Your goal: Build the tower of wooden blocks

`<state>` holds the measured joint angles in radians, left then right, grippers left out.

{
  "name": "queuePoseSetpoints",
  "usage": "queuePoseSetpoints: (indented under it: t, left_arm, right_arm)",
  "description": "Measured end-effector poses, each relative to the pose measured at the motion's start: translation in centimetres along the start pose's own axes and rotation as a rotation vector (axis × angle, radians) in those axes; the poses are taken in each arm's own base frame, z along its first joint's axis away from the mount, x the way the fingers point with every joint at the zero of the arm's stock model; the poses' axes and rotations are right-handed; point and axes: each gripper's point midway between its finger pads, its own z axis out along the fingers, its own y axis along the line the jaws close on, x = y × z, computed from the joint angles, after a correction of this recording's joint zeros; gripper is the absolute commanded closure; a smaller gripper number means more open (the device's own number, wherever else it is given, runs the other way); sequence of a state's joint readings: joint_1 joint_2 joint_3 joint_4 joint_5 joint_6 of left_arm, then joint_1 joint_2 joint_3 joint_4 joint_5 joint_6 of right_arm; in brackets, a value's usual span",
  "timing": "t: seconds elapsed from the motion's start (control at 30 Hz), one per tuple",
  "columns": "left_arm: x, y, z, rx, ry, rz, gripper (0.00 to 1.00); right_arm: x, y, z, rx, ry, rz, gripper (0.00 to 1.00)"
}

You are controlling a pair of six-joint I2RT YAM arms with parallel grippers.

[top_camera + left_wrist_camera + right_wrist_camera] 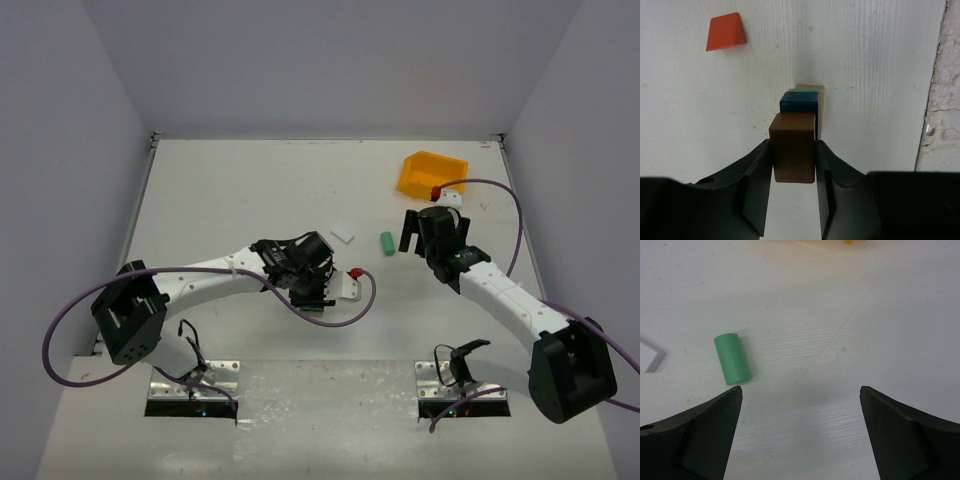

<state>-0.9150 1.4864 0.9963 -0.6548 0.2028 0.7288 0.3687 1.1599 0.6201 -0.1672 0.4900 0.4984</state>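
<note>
At mid-table, the left gripper (793, 167) is clamped on a brown block (793, 142) that tops the wood block tower (800, 104), with blue, green and tan pieces lined up beyond it. A red block (726, 32) lies apart on the table. The right gripper (800, 390) hangs with its jaws spread wide, and a green cylinder (732, 359) lies near its left finger. A yellow bin (432, 172) sits at the far right.

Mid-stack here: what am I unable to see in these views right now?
- Left wrist: the brown block in the left gripper and the blue block hide most of the green piece and tan piece behind.
- Top view: that gripper covers most of those blocks.
- Right wrist: the yellow bin is only a sliver at the top edge.
</note>
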Motion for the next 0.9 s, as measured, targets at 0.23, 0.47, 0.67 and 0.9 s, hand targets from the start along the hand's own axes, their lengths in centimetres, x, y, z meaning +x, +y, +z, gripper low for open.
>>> queuePoseSetpoints:
  t: [0.23,0.47,0.67,0.9]
  left_arm:
    - [-0.01,-0.02,-0.01,0.001,0.000,0.000,0.70]
    - [-0.03,-0.02,0.00,0.003,-0.002,0.006,0.59]
    - [0.01,-0.06,-0.01,0.005,0.000,0.008,0.54]
    - [0.08,-0.15,-0.03,0.011,0.003,0.019,0.18]
  right_arm:
    - [-0.01,0.00,0.00,0.000,0.000,0.000,0.01]
    - [-0.01,0.00,0.00,0.000,0.000,0.000,0.01]
    - [0.00,0.00,0.00,0.000,0.000,0.000,0.01]
    - [0.00,0.00,0.00,0.000,0.000,0.000,0.01]
